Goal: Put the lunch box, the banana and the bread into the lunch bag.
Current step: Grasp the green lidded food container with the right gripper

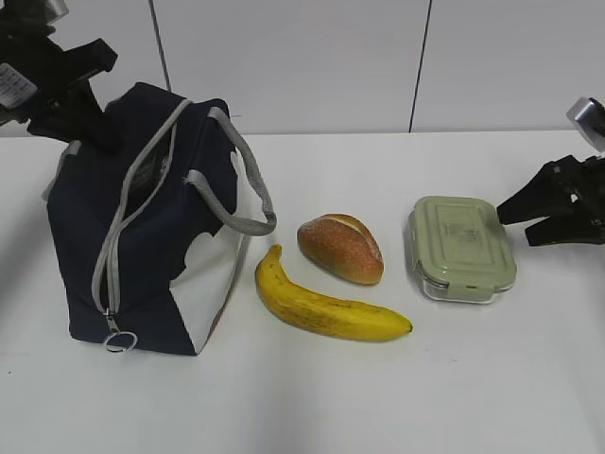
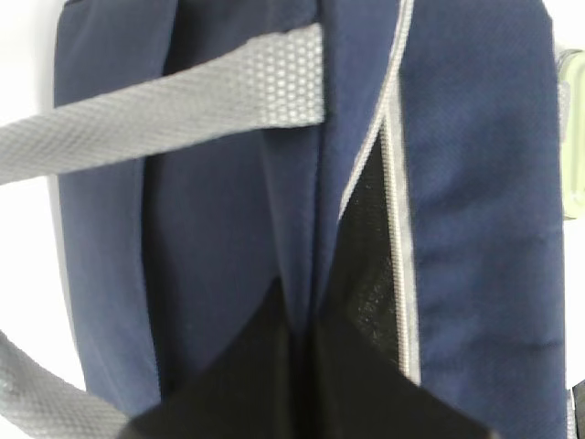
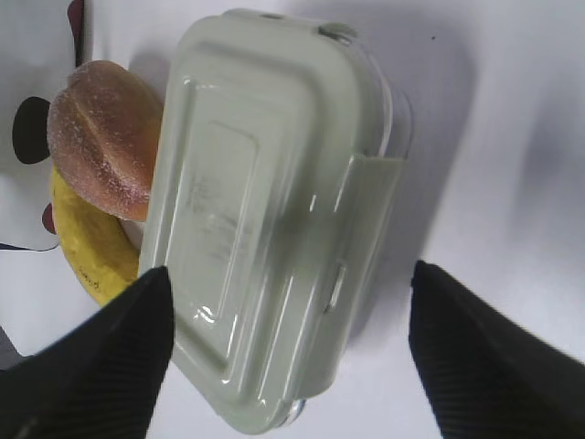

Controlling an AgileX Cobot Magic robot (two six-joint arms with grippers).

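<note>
Right gripper [image 3: 288, 357] spread wide over the lunch box [image 1: 461, 248]; left gripper [image 2: 302, 384] pinching the lunch bag [image 1: 142, 227].

The right fingers [image 3: 101, 357] stand at the right edge of the green lid, not touching it. The left jaws are closed on the navy fabric at the bag's top, beside its partly open zipper [image 1: 118, 236]. On the white table [image 1: 378, 397], the bread [image 1: 340, 248] and the banana [image 1: 326, 305] lie between bag and box, the bread just behind the banana.
</note>
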